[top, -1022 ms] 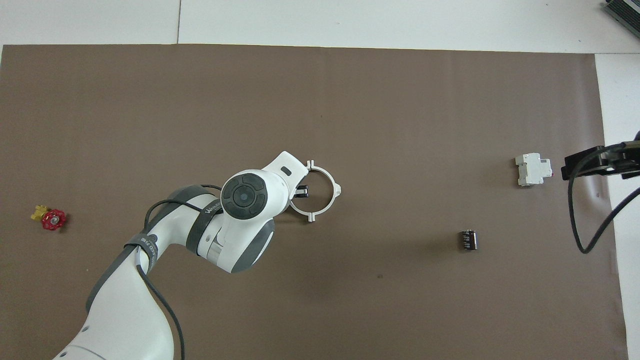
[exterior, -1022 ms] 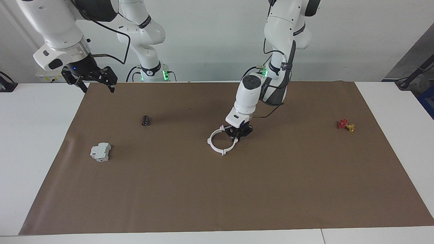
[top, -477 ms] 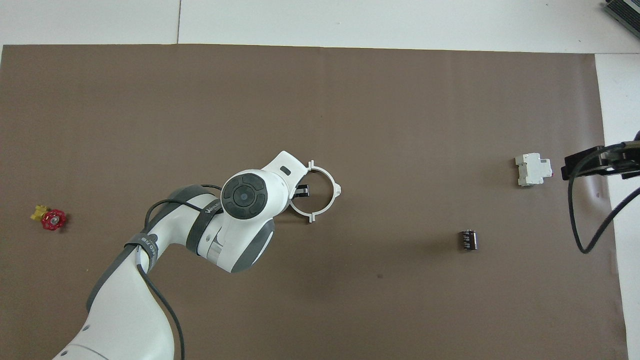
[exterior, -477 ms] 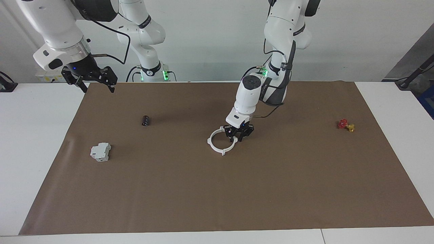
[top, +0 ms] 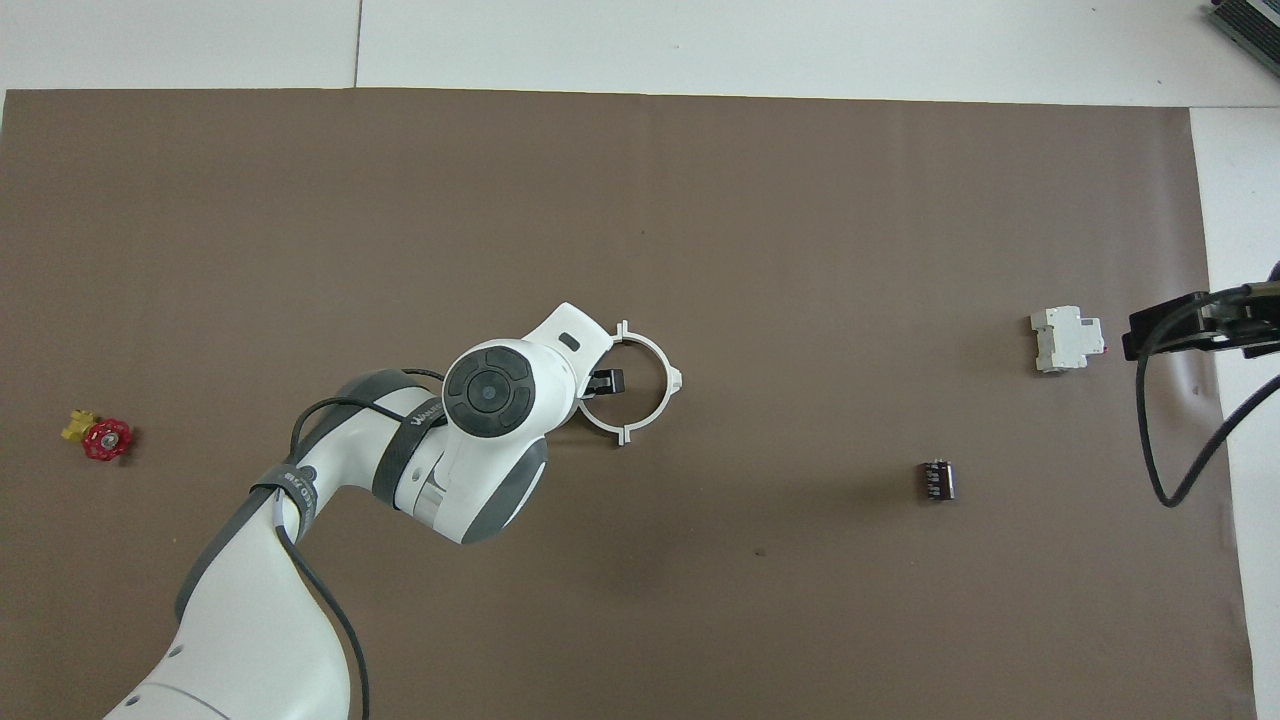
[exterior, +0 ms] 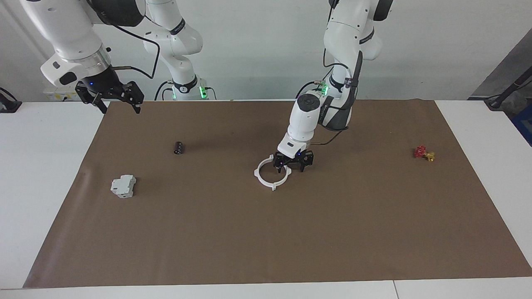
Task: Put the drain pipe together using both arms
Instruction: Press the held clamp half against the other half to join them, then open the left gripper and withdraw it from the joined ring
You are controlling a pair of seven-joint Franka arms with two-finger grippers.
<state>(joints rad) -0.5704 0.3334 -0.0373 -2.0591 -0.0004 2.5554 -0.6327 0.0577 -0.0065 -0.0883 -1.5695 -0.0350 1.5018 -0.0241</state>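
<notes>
Lifting straight up looks wisest for the left gripper (exterior: 292, 162), whose fingers stand spread and empty over the left edge of the white ring (exterior: 270, 176), so nothing nudges it. That ring lies flat mid-mat, apparently closed, opening upward, with no long axis. Raised over the mat's right edge, the right gripper (exterior: 111, 99) waits spread wide.

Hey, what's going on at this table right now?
Two robot arms are assembling a drain pipe ring, which lies joined on the brown mat. The left end effector is open, low over the ring's edge toward the left arm's end, holding nothing. The right end effector waits open above the mat's edge at its own end.
</notes>
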